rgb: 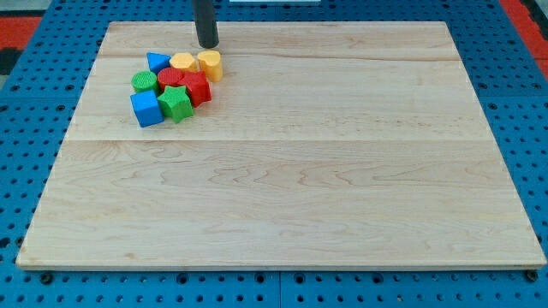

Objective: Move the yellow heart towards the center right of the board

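Eight blocks clustered at upper left of wooden board (342,171). Leftmost: green block (144,82), blue cube (146,109) below it. Then blue triangle (157,62), green star (176,103), red blocks (192,85), yellow block (182,62). Yellow heart (211,65) at cluster's right edge, touching neighbours. Rod's tip (208,44) just above heart, near top edge. No gripper on arm, so no jaw state to tell.

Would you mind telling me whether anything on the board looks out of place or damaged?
Nothing looks damaged or spilled. All the blocks crowd together near the board's top left, the yellow heart at the cluster's right edge. My tip rests just above it.
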`<state>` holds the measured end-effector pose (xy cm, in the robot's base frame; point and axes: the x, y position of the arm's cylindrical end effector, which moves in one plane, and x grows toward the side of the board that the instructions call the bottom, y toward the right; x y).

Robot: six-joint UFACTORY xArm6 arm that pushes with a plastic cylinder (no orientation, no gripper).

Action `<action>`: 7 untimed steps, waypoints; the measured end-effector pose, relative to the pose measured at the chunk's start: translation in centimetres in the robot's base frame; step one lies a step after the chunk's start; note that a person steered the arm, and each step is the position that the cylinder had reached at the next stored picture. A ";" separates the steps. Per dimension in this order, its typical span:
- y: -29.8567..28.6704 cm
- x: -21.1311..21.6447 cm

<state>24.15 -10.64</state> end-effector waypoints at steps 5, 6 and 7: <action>-6.9 2.2; -7.6 2.3; -8.0 3.9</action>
<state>28.02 -18.62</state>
